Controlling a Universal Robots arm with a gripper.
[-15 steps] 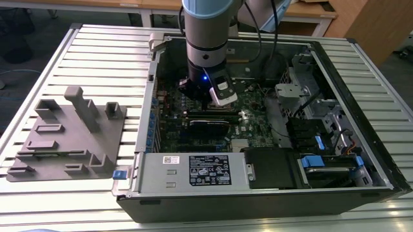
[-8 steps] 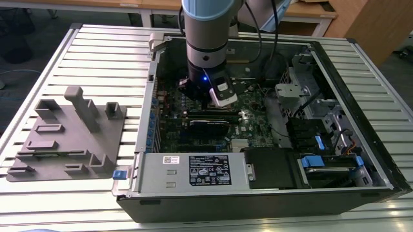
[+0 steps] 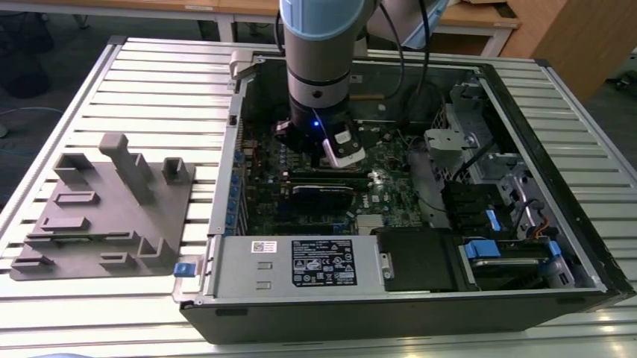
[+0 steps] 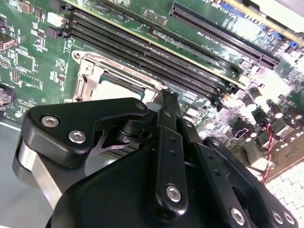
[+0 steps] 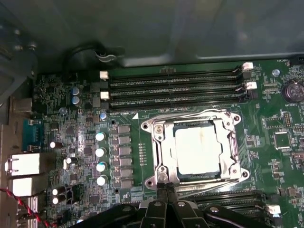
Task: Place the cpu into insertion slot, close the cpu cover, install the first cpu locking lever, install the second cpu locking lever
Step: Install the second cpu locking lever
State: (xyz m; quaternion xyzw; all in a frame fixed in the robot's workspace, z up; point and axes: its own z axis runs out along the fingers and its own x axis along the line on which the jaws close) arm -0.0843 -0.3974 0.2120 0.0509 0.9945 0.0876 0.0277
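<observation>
1. First wrist view: we see the cpu (image 5: 198,148) lying flat in the insertion slot (image 5: 164,178) on the green board (image 5: 133,142), its pale metal top showing through the window of the cpu cover (image 5: 227,121), which lies closed over it.
2. Our hand (image 5: 165,191) sits just beside the socket's near edge, its black fingertips (image 5: 163,189) pressed together with nothing between them.
3. Long black memory slots (image 5: 173,85) run along the far side of the socket.
4. From the exterior view, our arm (image 3: 324,67) reaches down into the open computer case (image 3: 557,179), which rests on the slatted desk (image 3: 159,74) beside a grey fixture (image 3: 110,209).
</observation>
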